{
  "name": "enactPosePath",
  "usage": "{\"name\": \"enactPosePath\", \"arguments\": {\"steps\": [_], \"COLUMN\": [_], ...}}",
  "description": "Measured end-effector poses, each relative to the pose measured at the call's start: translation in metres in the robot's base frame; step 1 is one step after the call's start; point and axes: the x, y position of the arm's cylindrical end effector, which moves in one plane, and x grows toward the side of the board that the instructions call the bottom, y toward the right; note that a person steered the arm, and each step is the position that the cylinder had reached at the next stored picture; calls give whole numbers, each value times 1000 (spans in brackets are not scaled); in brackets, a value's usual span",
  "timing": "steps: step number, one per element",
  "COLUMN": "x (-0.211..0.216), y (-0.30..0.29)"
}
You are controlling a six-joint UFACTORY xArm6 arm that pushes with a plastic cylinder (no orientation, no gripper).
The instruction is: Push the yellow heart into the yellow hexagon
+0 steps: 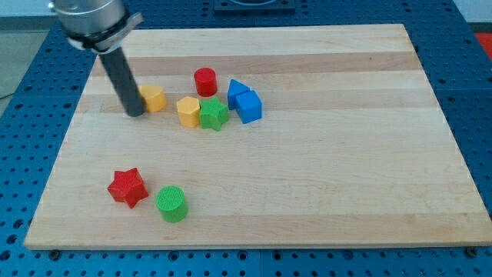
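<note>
While the rod stands on the far-left part of the wooden board (323,192), its tip (135,114) rests just at the left side of the yellow heart (154,98), touching it or very nearly so. This arm carries no claw at all, only the straight rod, so nothing is being held and there is no opening to judge.

Right of the heart, with a small gap of bare wood between them, sits the yellow hexagon (187,111), and the green star (214,115) presses against the hexagon's right side. A red cylinder (205,81) stands just beyond them, and two blue blocks (245,101) lie close together further right. Well apart, near the front left, are a red star (127,187) and a green cylinder (172,203).

Judging by this layout, the approach is finished and the push itself is barely begun: the heart has not met the hexagon. What remains seems a short shove rightward, slightly toward the near edge.
</note>
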Motion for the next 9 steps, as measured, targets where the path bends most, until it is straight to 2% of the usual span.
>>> {"name": "enactPosePath", "arguments": {"steps": [1,2,3,4,5,9], "x": [-5,8,-3,-33,-57,-38], "y": [20,-3,-39,-62,-58,40]}}
